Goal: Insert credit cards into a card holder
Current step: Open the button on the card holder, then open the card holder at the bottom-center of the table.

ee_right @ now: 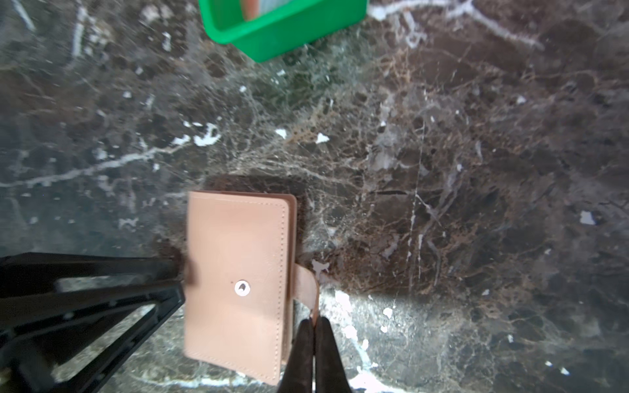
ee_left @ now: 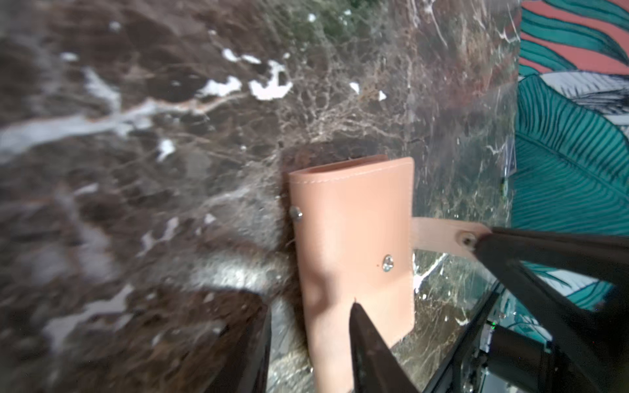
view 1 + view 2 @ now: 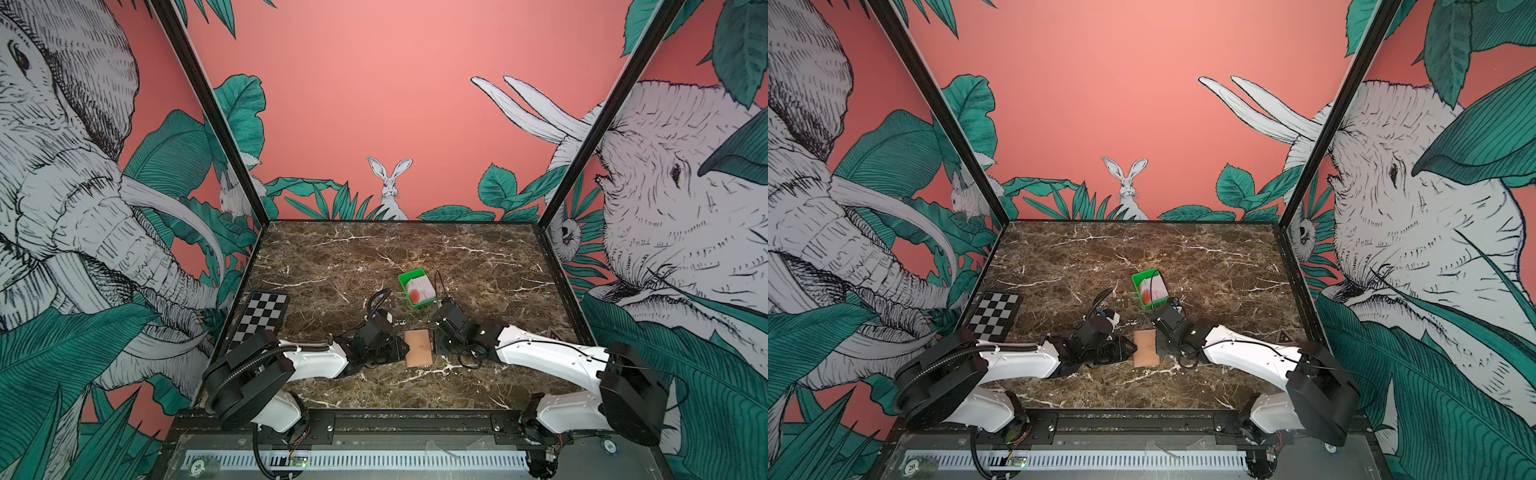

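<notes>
With the card holder (image 3: pixel 417 347) lying folded on the worktop (image 3: pixel 374 249), our right jaws pinched on its strap (image 1: pixel 306 282) and our left jaws parted at its opposite edge, we risk dragging it along unopened if nothing pins it.

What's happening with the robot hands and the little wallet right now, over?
Right gripper shut on card holder strap. Left gripper open at holder's edge. Credit cards in green tray. Nothing blocking.
</notes>
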Controlling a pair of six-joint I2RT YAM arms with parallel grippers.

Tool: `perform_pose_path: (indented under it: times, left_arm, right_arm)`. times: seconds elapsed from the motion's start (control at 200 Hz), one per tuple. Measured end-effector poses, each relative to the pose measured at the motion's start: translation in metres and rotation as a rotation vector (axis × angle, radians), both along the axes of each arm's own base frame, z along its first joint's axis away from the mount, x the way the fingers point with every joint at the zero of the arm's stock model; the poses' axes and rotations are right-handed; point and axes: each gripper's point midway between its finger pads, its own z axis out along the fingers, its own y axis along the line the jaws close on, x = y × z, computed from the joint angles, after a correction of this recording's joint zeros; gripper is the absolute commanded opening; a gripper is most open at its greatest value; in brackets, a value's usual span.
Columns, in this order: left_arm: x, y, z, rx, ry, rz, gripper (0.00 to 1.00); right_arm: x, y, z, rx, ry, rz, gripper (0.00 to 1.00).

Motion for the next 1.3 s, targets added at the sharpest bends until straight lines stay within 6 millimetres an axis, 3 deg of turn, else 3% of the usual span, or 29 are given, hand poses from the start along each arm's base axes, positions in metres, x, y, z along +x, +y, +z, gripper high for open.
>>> perform_pose_path:
  times: [0.245, 0.74, 0.825, 0.985, 1.3]
  left_arm:
    - [-0.005, 0.004, 0.022, -0.025, -0.05, -0.012, 0.68]
    - [-0.009, -0.012, 0.04, -0.048, -0.081, -0.104, 0.86]
    - [-0.007, -0.015, 0.042, -0.054, -0.085, -0.109, 0.84]
    - [-0.003, -0.016, 0.038, -0.044, -0.064, -0.096, 0.66]
    - [0.011, -0.007, 0.039, -0.063, -0.035, -0.043, 0.55]
  right_arm:
    - [-0.001, 0.0, 0.017, 0.015, -0.028, 0.028, 0.0]
    - [0.002, 0.026, 0.066, 0.137, -0.108, 0.149, 0.0]
    - [0.001, 0.026, 0.063, 0.13, -0.101, 0.156, 0.0]
    - [0.0, 0.023, 0.055, 0.089, -0.067, 0.157, 0.0]
    - [-0.002, 0.015, 0.045, 0.021, -0.034, 0.154, 0.0]
